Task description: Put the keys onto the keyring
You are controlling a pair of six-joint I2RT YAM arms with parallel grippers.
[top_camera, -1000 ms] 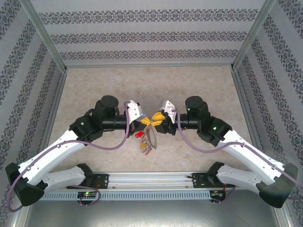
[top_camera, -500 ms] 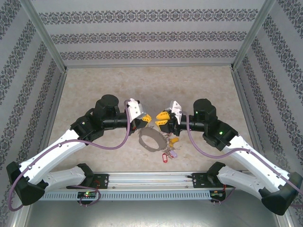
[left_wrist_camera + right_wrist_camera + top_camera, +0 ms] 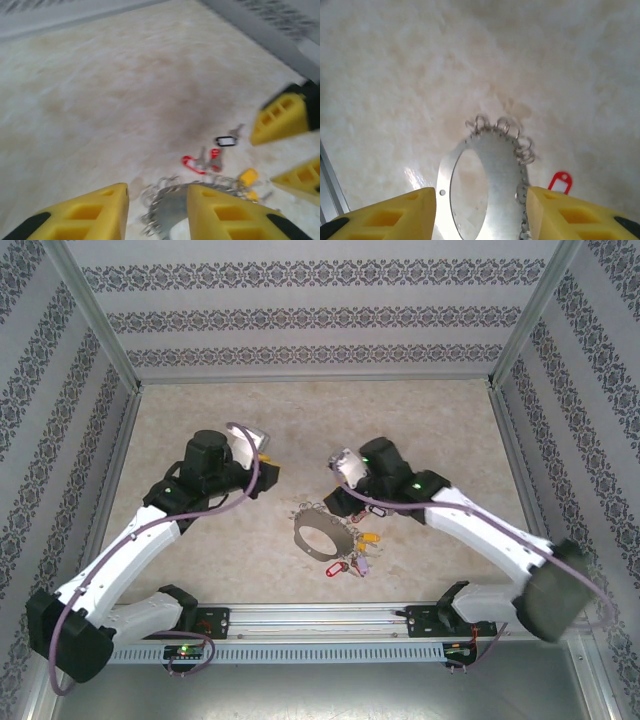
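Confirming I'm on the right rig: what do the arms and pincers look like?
The left arm and right arm have white links, black joints and a purple cable along each. The left pincer and right pincer have blocky yellow fingers with rectangular hollows and black patches. A green light glows on the right arm.

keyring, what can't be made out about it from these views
- left wrist: keyring blurred, its near part cut off by the bottom edge and the yellow fingers
- right wrist: its near side runs off the bottom edge
- left wrist, top external: black-tagged key too small to tell whether it is on the ring
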